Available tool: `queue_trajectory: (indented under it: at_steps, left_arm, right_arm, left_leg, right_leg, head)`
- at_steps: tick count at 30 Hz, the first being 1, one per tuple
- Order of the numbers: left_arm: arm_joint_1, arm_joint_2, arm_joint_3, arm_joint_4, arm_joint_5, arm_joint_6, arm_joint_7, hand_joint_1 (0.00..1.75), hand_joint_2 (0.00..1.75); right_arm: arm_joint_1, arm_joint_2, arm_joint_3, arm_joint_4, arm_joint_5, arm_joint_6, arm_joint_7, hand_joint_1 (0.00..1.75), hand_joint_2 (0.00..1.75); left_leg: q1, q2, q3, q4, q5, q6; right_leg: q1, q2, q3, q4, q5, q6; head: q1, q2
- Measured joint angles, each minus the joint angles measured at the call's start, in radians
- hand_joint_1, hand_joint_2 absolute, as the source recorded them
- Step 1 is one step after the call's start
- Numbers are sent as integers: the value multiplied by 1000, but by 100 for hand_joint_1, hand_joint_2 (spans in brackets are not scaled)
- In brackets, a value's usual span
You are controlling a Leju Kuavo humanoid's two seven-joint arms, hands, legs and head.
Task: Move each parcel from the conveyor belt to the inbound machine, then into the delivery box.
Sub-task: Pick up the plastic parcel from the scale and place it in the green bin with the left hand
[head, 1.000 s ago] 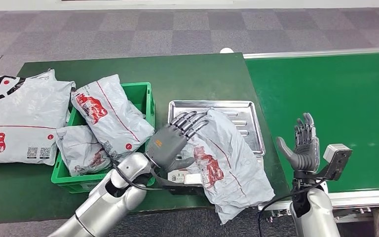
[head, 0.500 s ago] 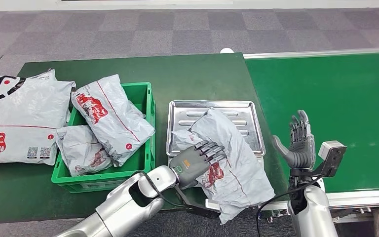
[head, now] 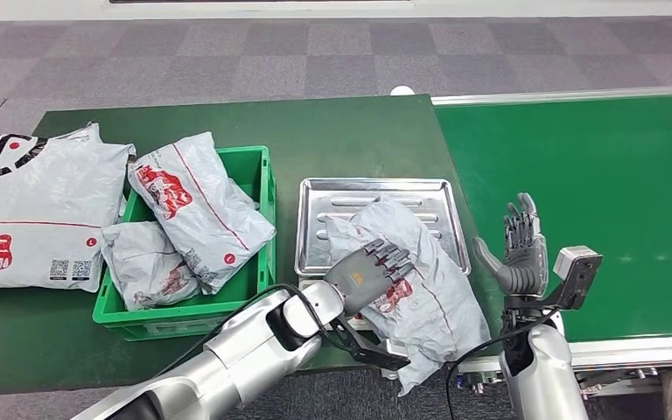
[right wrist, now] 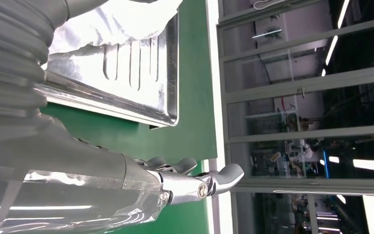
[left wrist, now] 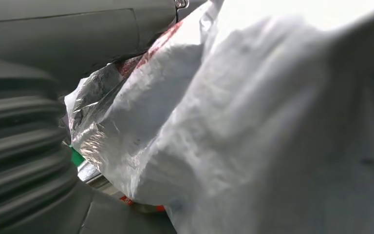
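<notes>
A grey parcel (head: 429,289) with red print lies on the metal tray (head: 376,194) of the inbound machine, its near end hanging over the table's front edge. My left hand (head: 366,273) lies on top of the parcel's left side, fingers curled onto it and thumb hidden. In the left wrist view the crinkled parcel (left wrist: 253,122) presses close against that hand. My right hand (head: 519,252) stands upright and open at the near edge of the green conveyor belt (head: 595,166), holding nothing. The right wrist view shows the tray (right wrist: 126,63) and the parcel's end (right wrist: 121,19).
A green crate (head: 262,171) left of the tray holds two grey parcels (head: 197,206). A large flat grey parcel (head: 35,210) lies at the table's left end. No parcels lie on the belt to the right.
My left hand has lowered from above the parcel onto its top and curled its fingers there. The parcel has shifted a little on the tray. My right hand has drifted slightly left.
</notes>
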Motion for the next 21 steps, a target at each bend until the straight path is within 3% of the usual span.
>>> queue_trajectory:
  at_steps: [1,7,21]
  left_arm:
    - [-7,-6,-1,11,5,-9,-5,175,175]
    - [-47,-25,-2,47,77,-30,-37,175,175]
    - [-78,-29,3,59,189,19,-114,175,175]
  right_arm:
    - [-2,1,0,1,0,0,0,0,175]
    - [-10,1,0,10,-16,5,-8,0,175]
    - [-9,1,0,17,-29,18,-11,0,175]
  left_leg:
    - [0,0,0,0,0,0]
    - [0,0,0,0,1,1]
    - [0,0,0,0,1,0]
  right_leg:
    - [0,0,0,0,0,0]
    - [0,0,0,0,2,1]
    - [0,1,-1,0,2,1]
  head:
    - [0,0]
    - [0,0]
    - [0,0]
